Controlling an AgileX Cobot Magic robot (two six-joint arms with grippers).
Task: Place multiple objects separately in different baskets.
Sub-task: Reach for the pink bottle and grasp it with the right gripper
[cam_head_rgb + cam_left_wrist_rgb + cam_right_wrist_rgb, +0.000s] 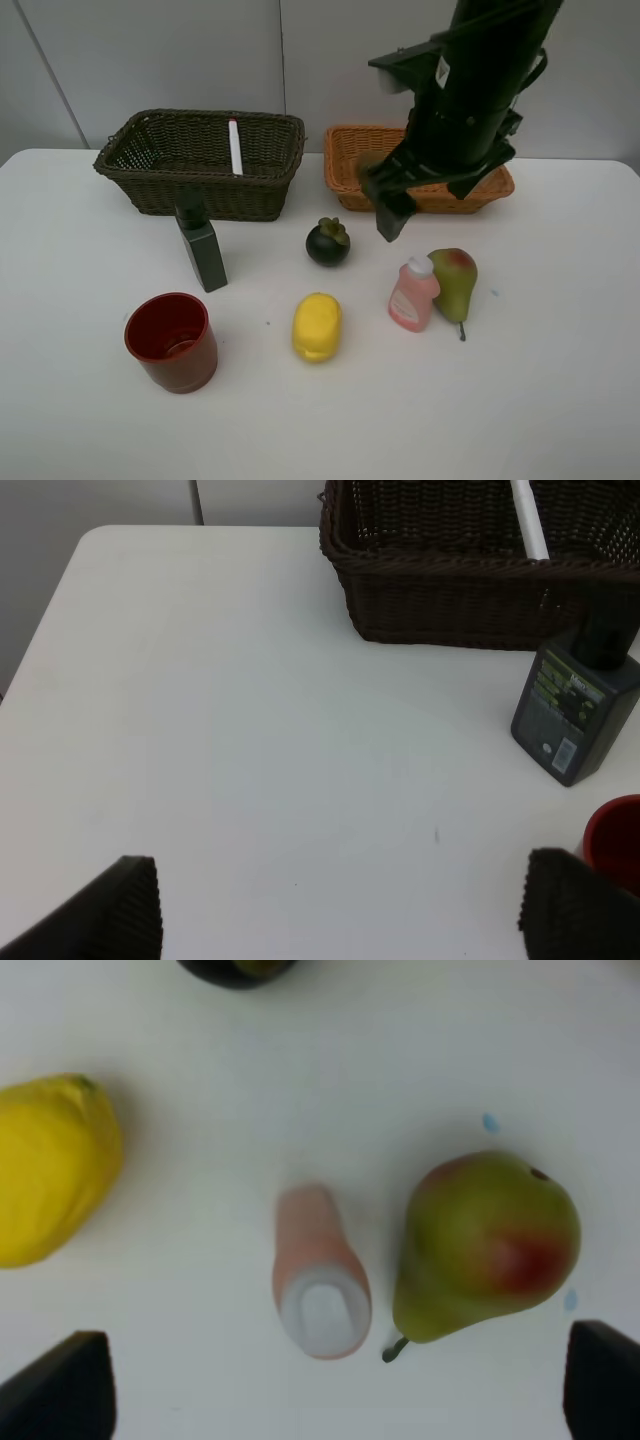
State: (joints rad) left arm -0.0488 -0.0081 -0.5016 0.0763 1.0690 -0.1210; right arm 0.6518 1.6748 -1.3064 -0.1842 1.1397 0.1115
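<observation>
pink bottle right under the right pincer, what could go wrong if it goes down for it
The pear sits close beside the bottle, so the open right pincer could bump the pear or close on both. The bottle is upright and narrow; an off-centre touch might tip it, perhaps toward the lemon.

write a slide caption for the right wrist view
Open right gripper above the upright pink bottle, pear close beside it, lemon farther off.
</observation>
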